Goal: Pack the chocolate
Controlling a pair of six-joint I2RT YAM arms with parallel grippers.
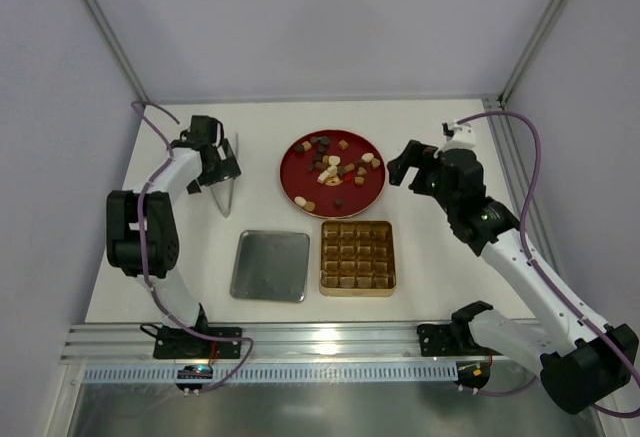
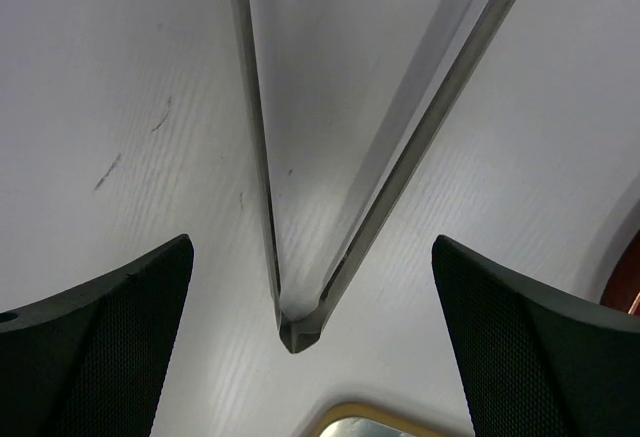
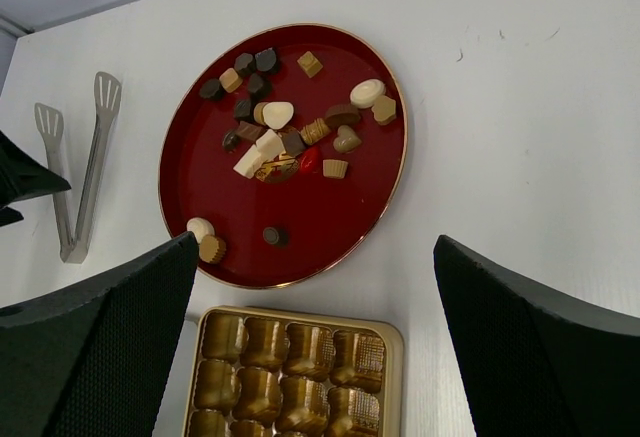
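Currently the left gripper [image 2: 312,247] has its jaws spread wide and grasps nothing. They stand on either side of a pair of metal tongs [image 2: 298,322], near its hinged end, with a gap on each side so that neither jaw touches the metal. The tongs lie flat on the white table [image 2: 120,77], their two arms fanning away from the hinge toward the far side. The right gripper [image 3: 315,242] is likewise released, jaws far apart and holding nothing, and it hangs above the table to the right of a round red plate [image 3: 335,227]. The chocolate [image 3: 270,143] lies on that plate as dark brown, caramel and cream-white pieces. Most are bunched in the far half, while a white piece and a caramel one sit close together by the rim toward the tongs, with one dark piece alone close by. On the near side of the plate, apart from it, sits a square gold tin [image 3: 300,313] divided into a grid of cells. A flat silver lid [image 1: 271,265] lies just left of the tin, not touching it. The tongs lie left of the plate, apart from it.
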